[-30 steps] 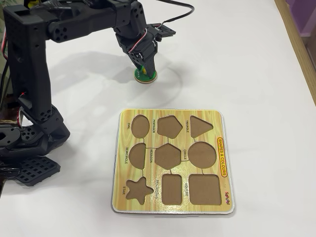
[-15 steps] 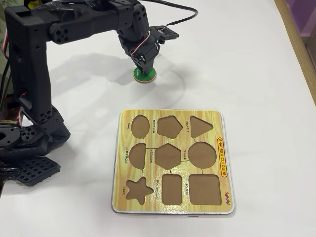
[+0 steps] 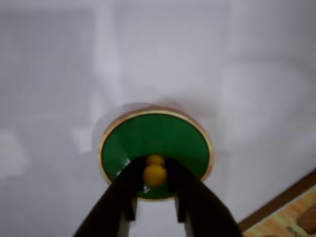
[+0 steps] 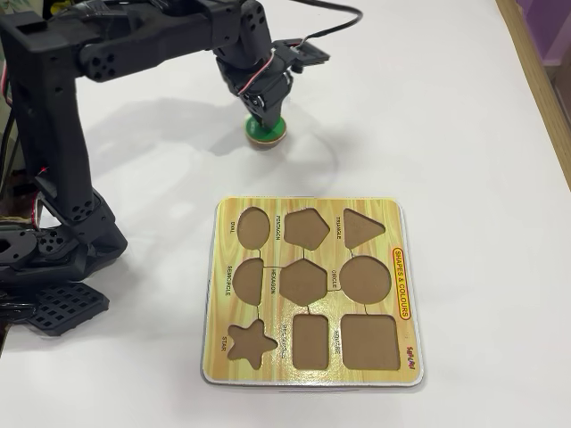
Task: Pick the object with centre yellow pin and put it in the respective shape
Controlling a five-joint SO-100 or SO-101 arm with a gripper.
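The object with centre yellow pin is a green disc (image 3: 158, 133) with a pale rim, filling the middle of the wrist view. My gripper (image 3: 155, 168) is shut on its yellow knob, one dark finger against each side. In the overhead view the disc (image 4: 268, 135) shows just under the gripper (image 4: 265, 121), on the white table above the puzzle board (image 4: 403, 267). The round recess labelled CIRCLE (image 4: 366, 278) lies open in the board's middle row at the right. I cannot tell whether the disc touches the table.
The board (image 3: 291, 217) shows as a corner at the lower right of the wrist view. Its other recesses, among them oval (image 4: 254, 226) and semicircle (image 4: 249, 281), hold nothing. The arm's black base (image 4: 53, 267) stands at the left. A wooden edge (image 4: 535, 80) borders the table at the right.
The gripper and the green disc have shifted slightly upward in the overhead view, away from the board. The board has not moved.
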